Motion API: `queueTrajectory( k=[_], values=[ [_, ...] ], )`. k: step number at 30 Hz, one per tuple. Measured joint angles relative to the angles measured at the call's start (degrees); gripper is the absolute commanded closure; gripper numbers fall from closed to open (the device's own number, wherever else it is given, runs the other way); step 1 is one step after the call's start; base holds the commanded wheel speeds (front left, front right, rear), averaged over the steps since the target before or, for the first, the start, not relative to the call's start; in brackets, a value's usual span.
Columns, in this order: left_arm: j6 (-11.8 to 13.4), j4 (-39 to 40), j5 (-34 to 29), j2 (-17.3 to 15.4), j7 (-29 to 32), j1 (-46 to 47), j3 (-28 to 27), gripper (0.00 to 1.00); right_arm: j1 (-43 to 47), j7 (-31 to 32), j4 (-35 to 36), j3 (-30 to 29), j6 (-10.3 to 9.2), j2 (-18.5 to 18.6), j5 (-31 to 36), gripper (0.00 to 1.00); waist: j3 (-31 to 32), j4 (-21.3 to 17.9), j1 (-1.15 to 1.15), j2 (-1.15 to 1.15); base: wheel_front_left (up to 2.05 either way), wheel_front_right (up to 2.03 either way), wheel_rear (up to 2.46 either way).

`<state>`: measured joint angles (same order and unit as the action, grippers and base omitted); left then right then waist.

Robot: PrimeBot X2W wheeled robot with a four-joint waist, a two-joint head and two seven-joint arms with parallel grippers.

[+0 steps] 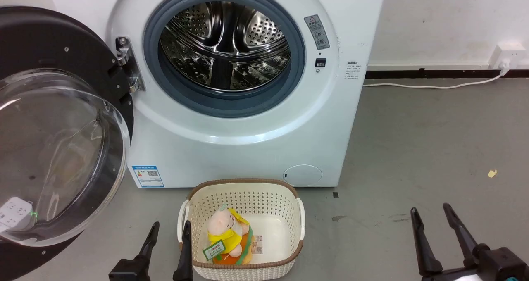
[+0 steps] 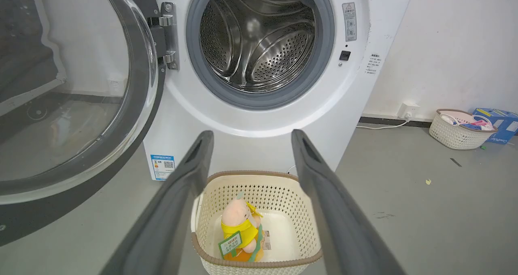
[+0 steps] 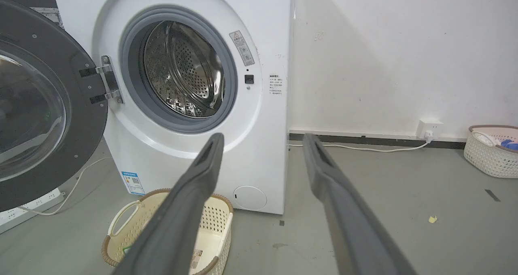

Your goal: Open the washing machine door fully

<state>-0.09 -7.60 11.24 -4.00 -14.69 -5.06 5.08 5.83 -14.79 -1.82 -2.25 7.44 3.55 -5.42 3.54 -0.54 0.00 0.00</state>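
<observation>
The white washing machine stands ahead with its steel drum exposed inside a grey rubber ring. Its round black-rimmed door with the bulging clear glass bowl is swung wide to the left on its hinge. The door and drum also show in the left wrist view, and the door in the right wrist view. My left gripper hangs open low at the lower left, well clear of the door. My right gripper is open at the lower right, holding nothing.
A cream perforated basket with a plush toy sits on the grey floor right in front of the machine. A white power strip lies under the door. A wall socket and cable run along the right wall. Another basket stands far right.
</observation>
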Motion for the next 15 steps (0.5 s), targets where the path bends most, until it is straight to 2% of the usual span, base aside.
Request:
queueTrajectory(
  k=[15],
  values=[
    [0.16,-1.19,-2.67,0.9,0.0,-0.02,0.18,0.0,0.52,-0.01,-1.37,-0.09,0.0,-0.14,0.38,0.0,0.06,0.86,0.0,0.0,0.0,0.0,0.0]
  ],
)
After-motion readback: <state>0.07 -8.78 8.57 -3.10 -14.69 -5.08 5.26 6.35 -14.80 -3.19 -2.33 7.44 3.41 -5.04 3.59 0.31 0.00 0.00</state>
